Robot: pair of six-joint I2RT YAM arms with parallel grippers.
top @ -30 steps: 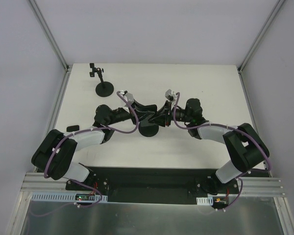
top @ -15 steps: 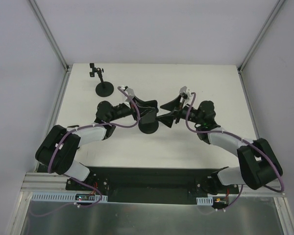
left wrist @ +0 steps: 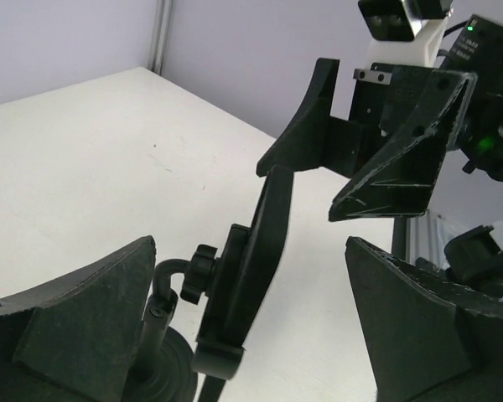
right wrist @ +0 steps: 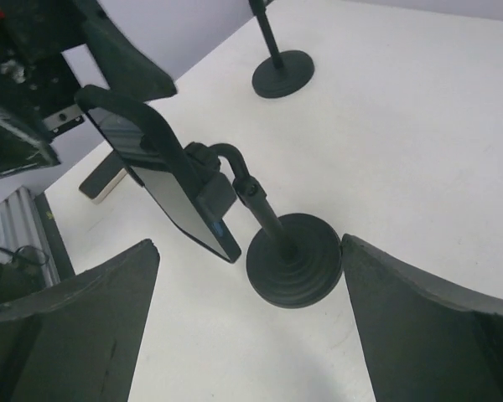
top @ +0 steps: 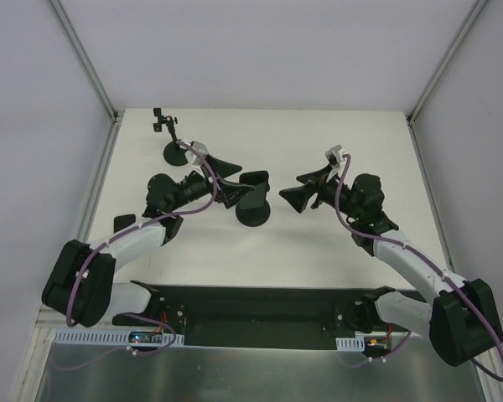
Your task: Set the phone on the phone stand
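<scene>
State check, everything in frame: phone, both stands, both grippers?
phone: clamped in the holder, tilted, screen dark
phone stand: upright on its base, holding the phone
second stand: upright at the far left, holder empty
left gripper: open, empty, not touching the phone
right gripper: open, empty, not touching the phone

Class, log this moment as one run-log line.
stage: phone mounted | phone: seated on phone stand, tilted | left gripper: open, off phone | right gripper: open, off phone
</scene>
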